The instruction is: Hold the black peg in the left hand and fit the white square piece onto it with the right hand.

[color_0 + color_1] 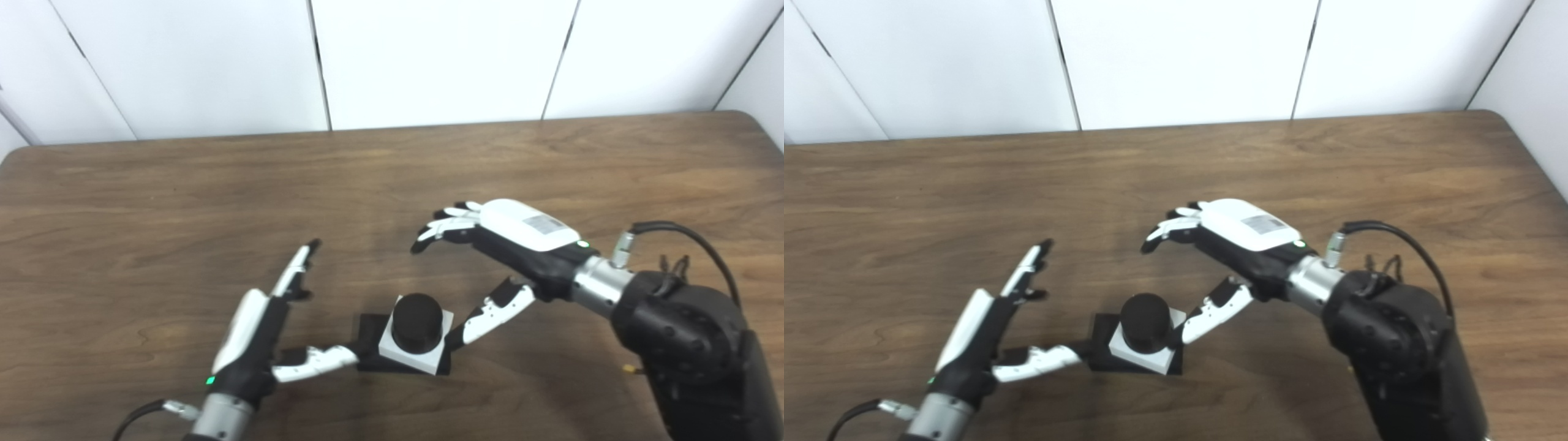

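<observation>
Peg w/ white piece already on it is sitting on counter. Both hands, left and right, are hovering released, grasping nothing. Seating prob. complete; withdraw w/o nudging it.

The white square piece hides the black peg's lower part.

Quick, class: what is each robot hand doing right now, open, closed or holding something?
Left robot hand: open, holding nothing.
Right robot hand: open, holding nothing.
</observation>
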Action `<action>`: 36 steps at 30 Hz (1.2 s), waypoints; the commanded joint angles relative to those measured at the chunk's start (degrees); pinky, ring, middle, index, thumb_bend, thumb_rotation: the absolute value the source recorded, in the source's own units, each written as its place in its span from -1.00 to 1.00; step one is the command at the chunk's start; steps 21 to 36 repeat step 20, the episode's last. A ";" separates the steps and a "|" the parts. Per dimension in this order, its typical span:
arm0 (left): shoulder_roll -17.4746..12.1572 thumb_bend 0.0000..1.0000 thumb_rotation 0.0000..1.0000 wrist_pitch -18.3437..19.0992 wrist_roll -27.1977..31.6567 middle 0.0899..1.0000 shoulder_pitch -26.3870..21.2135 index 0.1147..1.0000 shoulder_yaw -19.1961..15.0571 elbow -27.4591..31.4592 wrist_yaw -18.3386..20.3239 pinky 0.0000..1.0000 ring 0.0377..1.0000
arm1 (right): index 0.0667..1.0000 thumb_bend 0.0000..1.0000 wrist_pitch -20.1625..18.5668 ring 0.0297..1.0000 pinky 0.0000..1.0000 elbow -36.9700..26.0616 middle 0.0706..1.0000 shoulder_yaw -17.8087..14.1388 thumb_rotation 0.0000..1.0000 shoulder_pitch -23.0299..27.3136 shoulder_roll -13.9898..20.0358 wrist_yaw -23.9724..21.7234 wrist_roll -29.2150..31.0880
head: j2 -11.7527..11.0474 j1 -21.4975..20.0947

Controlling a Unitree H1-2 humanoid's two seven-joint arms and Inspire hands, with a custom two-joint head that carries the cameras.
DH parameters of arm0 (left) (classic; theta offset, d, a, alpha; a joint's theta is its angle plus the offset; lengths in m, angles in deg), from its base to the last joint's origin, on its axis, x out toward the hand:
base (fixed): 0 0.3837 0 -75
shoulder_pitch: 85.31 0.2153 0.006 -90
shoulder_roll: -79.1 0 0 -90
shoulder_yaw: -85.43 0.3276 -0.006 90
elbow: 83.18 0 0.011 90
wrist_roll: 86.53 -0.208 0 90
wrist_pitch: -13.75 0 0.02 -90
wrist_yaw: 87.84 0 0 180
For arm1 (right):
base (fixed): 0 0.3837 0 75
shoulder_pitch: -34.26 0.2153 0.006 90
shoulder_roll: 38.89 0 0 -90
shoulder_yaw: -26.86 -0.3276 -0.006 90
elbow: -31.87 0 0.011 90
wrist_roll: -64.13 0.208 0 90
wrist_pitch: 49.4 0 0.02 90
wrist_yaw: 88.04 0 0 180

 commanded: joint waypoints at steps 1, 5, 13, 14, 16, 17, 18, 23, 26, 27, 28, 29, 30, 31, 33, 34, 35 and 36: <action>2.09 1.00 -0.29 -2.34 11.38 0.96 1.15 1.00 -3.96 1.19 -2.05 0.96 0.93 | 0.63 0.69 -3.28 0.85 0.89 -2.11 0.74 -4.19 0.60 -1.17 1.23 3.01 5.69 | -0.15 -0.16; 2.87 0.86 0.31 -5.44 16.42 0.79 2.89 0.92 -8.76 -0.56 -6.01 0.77 0.79 | 0.69 0.36 -6.48 0.80 0.65 -1.05 0.76 -12.24 0.98 -6.17 -0.49 6.64 14.16 | -0.44 -0.46; 6.16 0.29 0.85 -9.33 23.06 0.75 4.83 0.84 -12.26 -3.18 -14.14 0.83 0.76 | 0.75 0.06 -5.43 0.86 0.86 1.12 0.80 -20.03 1.00 -17.18 -6.10 20.97 26.03 | -0.84 -1.28; 5.77 0.25 0.88 -9.97 22.52 0.80 5.20 0.85 -11.85 -3.36 -14.64 0.85 0.80 | 0.80 0.06 -5.22 0.92 0.94 1.12 0.86 -20.52 1.00 -18.82 -7.61 22.71 27.59 | -0.84 -1.28; 5.07 0.19 0.93 -11.70 21.47 0.86 5.82 0.86 -11.07 -4.10 -15.52 0.86 0.86 | 0.86 0.05 -4.56 0.98 0.98 1.16 0.94 -20.97 1.00 -21.97 -10.68 26.22 30.35 | -0.89 -2.03; 4.84 0.18 0.95 -12.30 21.21 0.89 6.05 0.86 -10.76 -4.36 -15.88 0.88 0.89 | 0.88 0.06 -4.07 0.99 0.99 1.34 0.96 -21.05 1.00 -23.42 -12.06 27.86 31.60 | -0.95 -2.30; 4.64 0.17 0.96 -12.76 21.04 0.91 6.24 0.87 -10.48 -4.51 -16.20 0.90 0.92 | 0.90 0.06 -3.25 1.00 1.00 1.66 0.98 -20.91 1.00 -24.79 -13.11 29.50 32.76 | -0.95 -2.30; 4.19 0.13 0.99 -13.93 20.78 0.96 6.50 0.90 -10.04 -4.86 -16.61 0.97 0.98 | 0.94 0.04 -1.07 1.00 1.00 2.62 1.00 -20.32 1.00 -27.04 -14.79 32.91 34.77 | -1.04 -2.69; 4.19 0.13 0.99 -13.93 20.78 0.96 6.50 0.90 -10.04 -4.86 -16.61 0.97 0.98 | 0.94 0.04 -1.07 1.00 1.00 2.62 1.00 -20.32 1.00 -27.04 -14.79 32.91 34.77 | -1.04 -2.69; 4.19 0.13 0.99 -13.93 20.78 0.96 6.50 0.90 -10.04 -4.86 -16.61 0.97 0.98 | 0.94 0.04 -1.07 1.00 1.00 2.62 1.00 -20.32 1.00 -27.04 -14.79 32.91 34.77 | -1.04 -2.69; 4.19 0.13 0.99 -13.93 20.78 0.96 6.50 0.90 -10.04 -4.86 -16.61 0.97 0.98 | 0.94 0.04 -1.07 1.00 1.00 2.62 1.00 -20.32 1.00 -27.04 -14.79 32.91 34.77 | -1.04 -2.69; 4.19 0.13 0.99 -13.93 20.78 0.96 6.50 0.90 -10.04 -4.86 -16.61 0.97 0.98 | 0.94 0.04 -1.07 1.00 1.00 2.62 1.00 -20.32 1.00 -27.04 -14.79 32.91 34.77 | -1.04 -2.69; 4.19 0.13 0.99 -13.93 20.78 0.96 6.50 0.90 -10.04 -4.86 -16.61 0.97 0.98 | 0.94 0.04 -1.07 1.00 1.00 2.62 1.00 -20.32 1.00 -27.04 -14.79 32.91 34.77 | -1.04 -2.69; 4.19 0.13 0.99 -13.93 20.78 0.96 6.50 0.90 -10.04 -4.86 -16.61 0.97 0.98 | 0.94 0.04 -1.07 1.00 1.00 2.62 1.00 -20.32 1.00 -27.04 -14.79 32.91 34.77 | -1.04 -2.69; 4.19 0.13 0.99 -13.93 20.78 0.96 6.50 0.90 -10.04 -4.86 -16.61 0.97 0.98 | 0.94 0.04 -1.07 1.00 1.00 2.62 1.00 -20.32 1.00 -27.04 -14.79 32.91 34.77 | -1.04 -2.69; 4.19 0.13 0.99 -13.93 20.78 0.96 6.50 0.90 -10.04 -4.86 -16.61 0.97 0.98 | 0.94 0.04 -1.07 1.00 1.00 2.62 1.00 -20.32 1.00 -27.04 -14.79 32.91 34.77 | -1.04 -2.69; 4.19 0.13 0.99 -13.93 20.78 0.96 6.50 0.90 -10.04 -4.86 -16.61 0.97 0.98 | 0.94 0.04 -1.07 1.00 1.00 2.62 1.00 -20.32 1.00 -27.04 -14.79 32.91 34.77 | -1.04 -2.69; 4.19 0.13 0.99 -13.93 20.78 0.96 6.50 0.90 -10.04 -4.86 -16.61 0.97 0.98 | 0.94 0.04 -1.07 1.00 1.00 2.62 1.00 -20.32 1.00 -27.04 -14.79 32.91 34.77 | -1.04 -2.69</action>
